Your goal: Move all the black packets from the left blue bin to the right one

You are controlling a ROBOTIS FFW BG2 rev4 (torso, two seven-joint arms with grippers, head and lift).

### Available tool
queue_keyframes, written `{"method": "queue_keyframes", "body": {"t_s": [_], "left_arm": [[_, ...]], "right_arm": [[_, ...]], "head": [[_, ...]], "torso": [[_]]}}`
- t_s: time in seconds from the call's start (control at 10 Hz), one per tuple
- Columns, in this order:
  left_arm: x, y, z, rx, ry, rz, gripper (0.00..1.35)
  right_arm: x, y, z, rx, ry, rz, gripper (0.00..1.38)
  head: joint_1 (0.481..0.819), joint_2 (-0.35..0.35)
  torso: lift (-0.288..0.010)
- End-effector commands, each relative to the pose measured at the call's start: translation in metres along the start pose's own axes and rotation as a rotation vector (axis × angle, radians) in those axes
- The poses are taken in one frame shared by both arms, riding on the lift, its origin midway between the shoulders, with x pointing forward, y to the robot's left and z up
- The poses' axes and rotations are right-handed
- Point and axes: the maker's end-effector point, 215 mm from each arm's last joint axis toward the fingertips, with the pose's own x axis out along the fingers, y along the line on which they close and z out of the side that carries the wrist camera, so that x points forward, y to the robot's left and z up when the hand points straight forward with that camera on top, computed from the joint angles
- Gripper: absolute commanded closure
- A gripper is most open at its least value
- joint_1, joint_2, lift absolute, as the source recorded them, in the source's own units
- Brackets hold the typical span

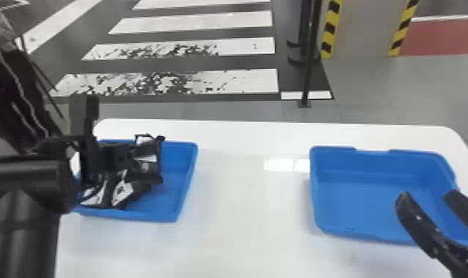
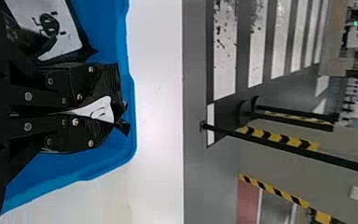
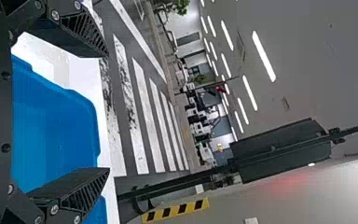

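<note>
One black packet (image 2: 99,111) is pinched in your left gripper (image 2: 105,106), right gripper (image 3: 107,112) spread; lift straight, clearing the left blue bin (image 1: 187,177).

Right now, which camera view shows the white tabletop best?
Head view: most of the white tabletop, including far edge, far corners and stretch between left blue bin and right blue bin. Left wrist view: strip around left bin. Right wrist view: pieces around right bin.

1. Shows a white table (image 1: 244,207) with rounded corners.
2. Beyond, shows white stripes (image 1: 192,24) on dark floor, with worn paint on the nearest 2.
3. Farther right, shows a black pole (image 1: 309,66) and 2 yellow-and-black strips (image 1: 329,33).
</note>
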Motion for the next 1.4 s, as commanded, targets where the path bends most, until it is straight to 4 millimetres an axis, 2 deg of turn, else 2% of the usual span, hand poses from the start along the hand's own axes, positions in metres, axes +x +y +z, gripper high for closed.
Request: {"method": "queue_keyframes", "body": {"t_s": [0.0, 0.1, 0.4, 0.5, 0.7, 0.9, 1.0, 1.3], "left_arm": [[-0.012, -0.03, 0.028, 0.032, -0.137, -0.066, 1.21], [-0.012, -0.051, 0.04, 0.038, -0.205, -0.121, 1.21], [-0.016, -0.131, 0.072, 0.025, -0.431, -0.301, 1.21], [-0.015, -0.156, 0.072, 0.006, -0.466, -0.36, 1.21], [-0.011, -0.222, 0.072, -0.075, -0.544, -0.53, 1.21], [-0.007, -0.265, 0.063, -0.15, -0.556, -0.637, 1.21], [-0.006, -0.275, 0.062, -0.162, -0.549, -0.658, 1.21], [-0.021, -0.313, 0.065, -0.274, -0.561, -0.787, 1.21]], "right_arm": [[0.009, 0.013, -0.014, 0.052, 0.045, 0.068, 0.16], [0.017, 0.03, -0.019, 0.091, 0.055, 0.13, 0.16], [0.038, 0.093, -0.024, 0.199, 0.08, 0.297, 0.16], [0.042, 0.108, -0.025, 0.223, 0.089, 0.336, 0.16], [0.053, 0.135, -0.025, 0.253, 0.098, 0.405, 0.16], [0.065, 0.162, -0.029, 0.283, 0.109, 0.474, 0.16], [0.069, 0.162, -0.031, 0.281, 0.111, 0.477, 0.16], [0.084, 0.153, -0.033, 0.265, 0.114, 0.468, 0.16]], "head": [[0.695, 0.126], [0.695, 0.127], [0.695, 0.115], [0.695, 0.112], [0.695, 0.085], [0.695, 0.048], [0.695, 0.042], [0.695, 0.012]], "torso": [[-0.15], [-0.15], [-0.15], [-0.15], [-0.15], [-0.15], [-0.15], [-0.15]]}}
